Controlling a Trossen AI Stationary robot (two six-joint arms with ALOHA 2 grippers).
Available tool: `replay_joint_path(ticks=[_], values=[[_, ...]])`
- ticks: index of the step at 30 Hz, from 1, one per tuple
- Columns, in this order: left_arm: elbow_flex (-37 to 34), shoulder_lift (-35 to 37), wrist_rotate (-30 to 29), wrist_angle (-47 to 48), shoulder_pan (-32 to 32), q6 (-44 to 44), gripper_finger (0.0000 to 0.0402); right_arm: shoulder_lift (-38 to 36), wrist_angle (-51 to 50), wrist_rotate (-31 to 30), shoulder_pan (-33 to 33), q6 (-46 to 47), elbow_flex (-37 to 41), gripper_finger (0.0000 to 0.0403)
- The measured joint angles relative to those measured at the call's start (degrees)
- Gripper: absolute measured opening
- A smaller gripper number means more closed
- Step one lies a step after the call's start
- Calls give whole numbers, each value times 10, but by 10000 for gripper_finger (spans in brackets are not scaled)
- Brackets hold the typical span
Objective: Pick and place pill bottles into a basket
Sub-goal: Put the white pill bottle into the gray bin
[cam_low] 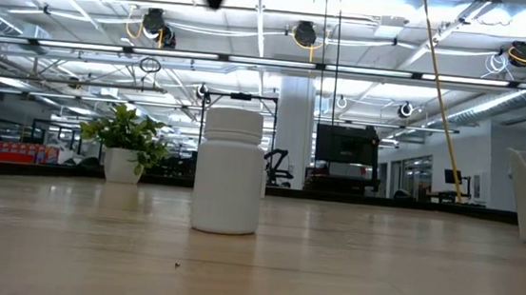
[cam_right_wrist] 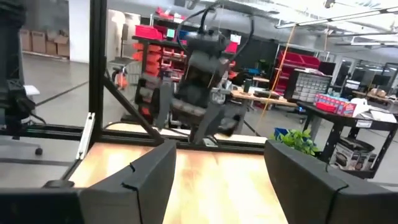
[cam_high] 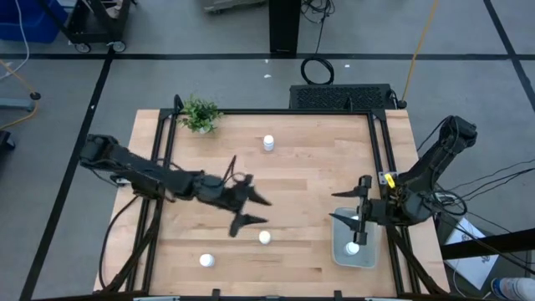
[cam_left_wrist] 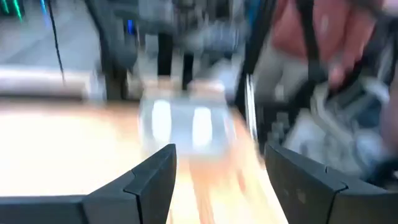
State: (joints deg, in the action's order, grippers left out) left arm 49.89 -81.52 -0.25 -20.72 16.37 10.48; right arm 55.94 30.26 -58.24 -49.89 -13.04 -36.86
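Note:
Three white pill bottles stand upright on the wooden table: one toward the far side, one at mid-table and one near the front edge. The low view shows a bottle close up. The pale basket sits at the front right with a bottle in it. In the left wrist view the basket holds two bottles. My left gripper is open and empty above mid-table, just beyond the mid-table bottle. My right gripper is open and empty over the basket's far end.
A small green potted plant stands at the far left corner; it also shows in the low view. Black frame rails run along the table's left and right sides. Bare wood lies between the bottles and the basket.

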Motion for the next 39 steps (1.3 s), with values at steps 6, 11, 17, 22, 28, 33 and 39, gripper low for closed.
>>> replay_joint_path(ticks=[6,11,17,22,28,33,39], values=[[-62,101,-144,101,115,14,250,0,-6,-1,1,1,0,238],[-102,184,-234,187,227,107,250,0,-6,-2,3,7,0,238],[-140,208,-343,220,349,235,250,0,-6,-1,7,10,0,238],[-173,197,-360,254,411,387,250,0,-11,-1,8,19,0,238],[-174,159,-383,235,449,445,250,0,-13,-1,9,19,0,238],[-174,121,-438,238,492,481,250,0,-17,-1,9,19,0,238],[-174,58,-488,219,554,560,250,0,-21,0,11,25,0,238]])
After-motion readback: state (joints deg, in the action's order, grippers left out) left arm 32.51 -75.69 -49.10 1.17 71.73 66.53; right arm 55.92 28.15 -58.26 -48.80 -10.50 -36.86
